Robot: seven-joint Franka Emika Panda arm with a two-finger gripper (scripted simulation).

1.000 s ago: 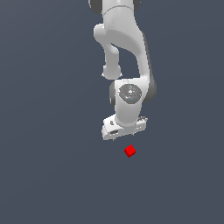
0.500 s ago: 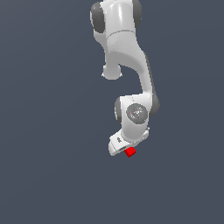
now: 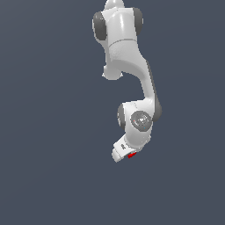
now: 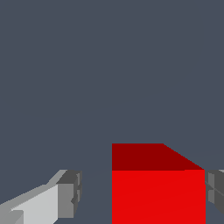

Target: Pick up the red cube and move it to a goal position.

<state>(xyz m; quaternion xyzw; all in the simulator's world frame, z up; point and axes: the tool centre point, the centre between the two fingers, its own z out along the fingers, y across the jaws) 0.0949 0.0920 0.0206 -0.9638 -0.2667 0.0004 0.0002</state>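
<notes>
Lowered since a second ago, pincer (image 4: pixel 142 192) now straddles the red cube (image 4: pixel 158 194)
Jaws open, nothing gripped; cube looks light, rigid: squeeze its flat opposite sides

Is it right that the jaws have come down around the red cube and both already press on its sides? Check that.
Not quite. The gripper does straddle the red cube, but the wrist view shows a clear gap between one finger and the cube; only the other finger looks close to its side. The jaws are not closed on it yet.
</notes>
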